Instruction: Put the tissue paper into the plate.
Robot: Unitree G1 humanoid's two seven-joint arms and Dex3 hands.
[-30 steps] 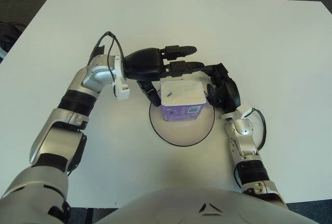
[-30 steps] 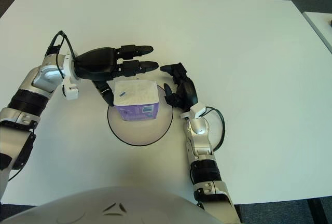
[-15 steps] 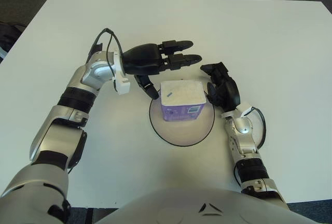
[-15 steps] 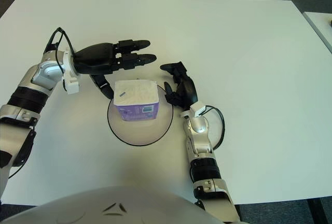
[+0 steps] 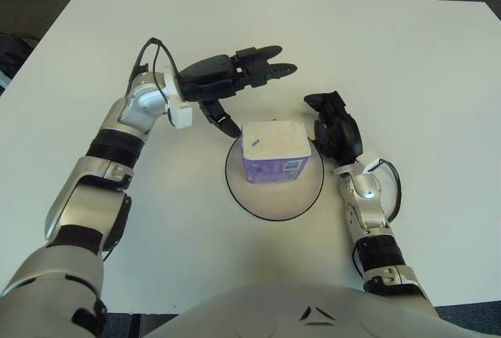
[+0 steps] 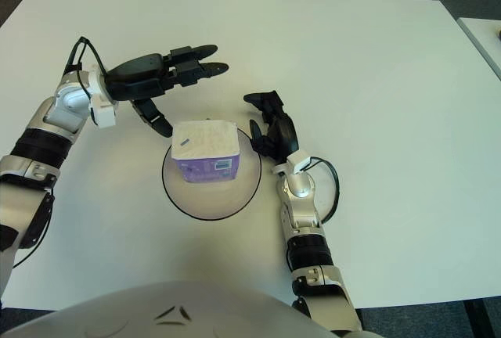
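Note:
A purple tissue pack (image 5: 274, 151) with a white top stands upright in the back half of the round white plate (image 5: 274, 195). My left hand (image 5: 239, 84) hovers behind and to the left of the pack, apart from it, fingers spread and holding nothing. Its thumb (image 5: 224, 122) points down toward the plate's back-left rim. Just right of the plate is my right hand (image 5: 335, 127), close to the pack's right side without gripping it, its fingers loosely curled.
The white table (image 5: 407, 64) stretches out behind and to both sides. Its front edge runs just before my body, and dark floor shows beyond the far edge.
My left hand has let go of the pack and drawn back and to the left, away from it. The right hand has barely moved. The pack stays in the plate.

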